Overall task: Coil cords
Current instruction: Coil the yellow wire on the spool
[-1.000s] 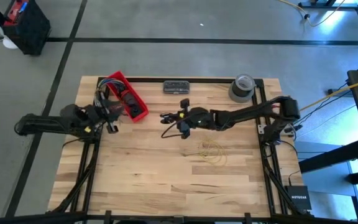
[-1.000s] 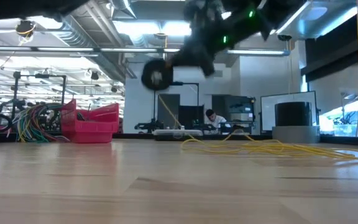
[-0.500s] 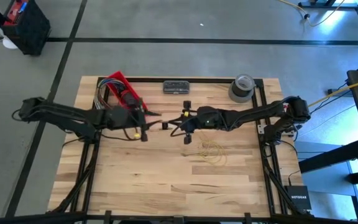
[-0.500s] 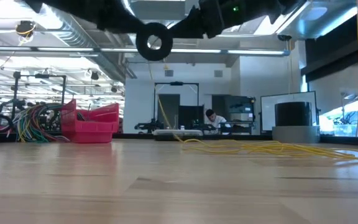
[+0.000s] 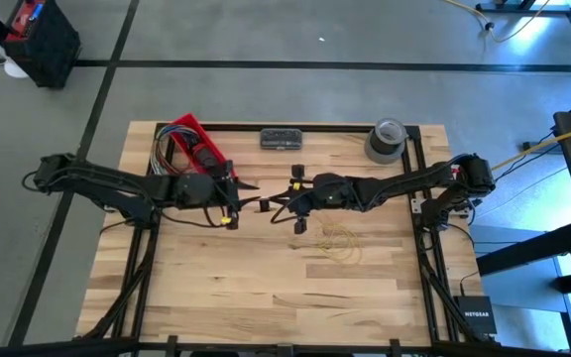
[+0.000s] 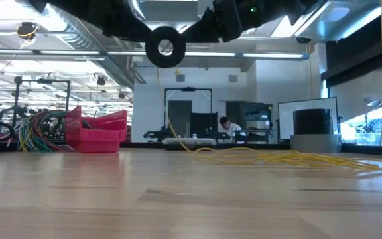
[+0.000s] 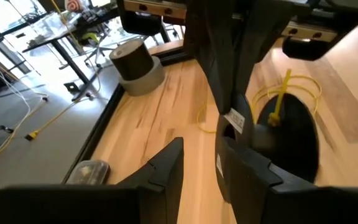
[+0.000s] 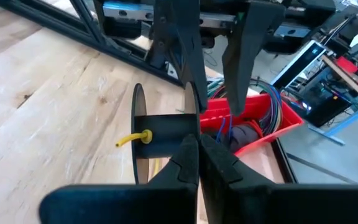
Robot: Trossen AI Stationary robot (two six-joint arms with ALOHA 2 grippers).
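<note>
Grey concrete floor (image 5: 266,40) around the table, crossed by dark tape lines (image 5: 266,65). Black case (image 5: 43,40) on the floor at far left. Low view: open workshop hall, white wall (image 6: 148,109) behind, exposed ducts (image 6: 78,33) and strip lights (image 6: 158,30) overhead. Dark frame rig (image 6: 188,109) mid-room; a person (image 6: 229,126) seated at a desk; monitor (image 6: 307,116) to the right. Bright windows (image 6: 373,123) far right.

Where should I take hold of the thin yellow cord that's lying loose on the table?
Probably the single strand rising from the cord pile to the black spool, which the right gripper holds in the air. That strand hangs clear of the wood, so fingers can close on it sideways; the loops lie flat and tangled. The open left gripper looks nearest.
</note>
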